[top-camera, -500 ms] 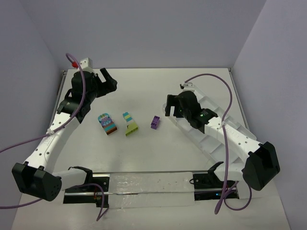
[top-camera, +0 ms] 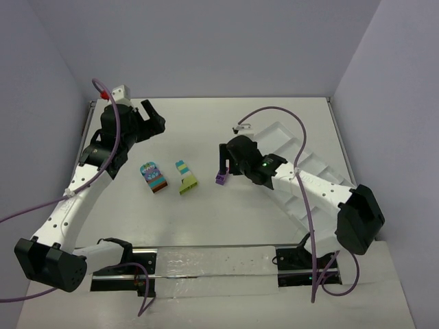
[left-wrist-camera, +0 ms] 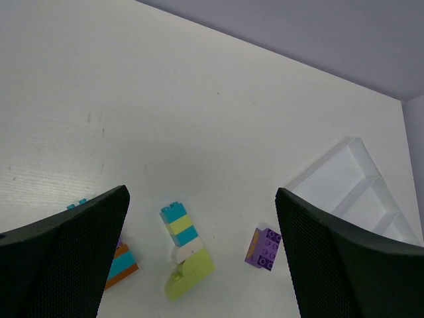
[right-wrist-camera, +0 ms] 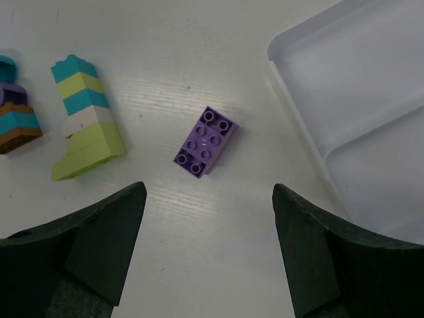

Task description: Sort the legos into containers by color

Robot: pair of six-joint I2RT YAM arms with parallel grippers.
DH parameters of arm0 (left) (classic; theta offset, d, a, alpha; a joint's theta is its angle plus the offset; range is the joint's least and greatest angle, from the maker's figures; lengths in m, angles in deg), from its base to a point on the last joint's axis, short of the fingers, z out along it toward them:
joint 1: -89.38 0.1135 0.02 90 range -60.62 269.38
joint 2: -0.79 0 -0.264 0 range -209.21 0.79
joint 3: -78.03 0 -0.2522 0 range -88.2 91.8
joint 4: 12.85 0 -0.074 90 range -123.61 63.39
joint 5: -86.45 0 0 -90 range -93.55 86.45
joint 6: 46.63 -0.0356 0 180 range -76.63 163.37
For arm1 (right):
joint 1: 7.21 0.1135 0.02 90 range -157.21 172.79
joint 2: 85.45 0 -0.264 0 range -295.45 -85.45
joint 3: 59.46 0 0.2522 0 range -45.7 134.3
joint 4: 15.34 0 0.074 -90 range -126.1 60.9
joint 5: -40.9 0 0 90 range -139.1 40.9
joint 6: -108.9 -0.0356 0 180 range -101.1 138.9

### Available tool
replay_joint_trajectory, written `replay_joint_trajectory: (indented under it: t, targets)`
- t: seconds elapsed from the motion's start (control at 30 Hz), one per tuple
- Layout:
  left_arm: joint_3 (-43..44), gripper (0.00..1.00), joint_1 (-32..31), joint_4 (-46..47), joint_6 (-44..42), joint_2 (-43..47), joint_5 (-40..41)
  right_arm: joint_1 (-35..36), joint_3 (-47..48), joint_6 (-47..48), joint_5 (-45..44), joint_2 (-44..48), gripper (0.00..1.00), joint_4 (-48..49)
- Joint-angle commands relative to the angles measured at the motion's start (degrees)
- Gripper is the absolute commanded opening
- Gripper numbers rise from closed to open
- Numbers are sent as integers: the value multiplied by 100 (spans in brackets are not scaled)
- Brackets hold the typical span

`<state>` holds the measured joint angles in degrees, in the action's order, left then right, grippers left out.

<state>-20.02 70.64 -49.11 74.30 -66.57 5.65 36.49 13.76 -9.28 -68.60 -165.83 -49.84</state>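
A purple lego [top-camera: 221, 177] lies alone on the table, also in the right wrist view [right-wrist-camera: 205, 142] and the left wrist view [left-wrist-camera: 264, 248]. A teal, lime and cream clump [top-camera: 185, 177] lies to its left. A second clump [top-camera: 153, 176] of teal, purple and orange-brown lies further left. The white tray [top-camera: 302, 161] runs diagonally at the right. My right gripper [top-camera: 223, 163] is open and empty, hovering just above the purple lego [right-wrist-camera: 209, 192]. My left gripper [top-camera: 156, 118] is open and empty, high at the back left [left-wrist-camera: 201, 197].
The tray's near compartments [right-wrist-camera: 344, 99] show bare white floors and thin dividers. Purple cables loop over both arms. A clear strip with black mounts [top-camera: 212, 264] lies along the near edge. Grey walls close in the table on three sides.
My right gripper has moved left, off the tray's end, to just above the purple lego. My left arm has shifted only slightly. The legos have not moved.
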Motion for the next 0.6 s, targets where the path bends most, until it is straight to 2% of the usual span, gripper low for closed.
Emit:
replay_joint_trajectory:
  t: [0.0,0.13,0.3,0.43,0.53,0.57]
  targets:
    - [5,99,-43,-27,35,0,75,78,541,-728,-395,-649,77,-419]
    - [26,99,-51,-159,-17,-54,166,78,920,-971,-279,-1217,75,-600]
    - [-36,99,-69,-231,-34,-99,412,83,948,-1214,114,-1605,87,-411]
    - [-12,99,-78,-284,-40,-186,385,83,1096,-1322,-10,-1885,98,-488]
    - [80,99,-112,-341,-61,-327,337,78,1384,-1329,-70,-2166,100,-653]
    - [81,99,-121,-342,-53,-347,345,78,1442,-1338,-104,-2240,97,-700]
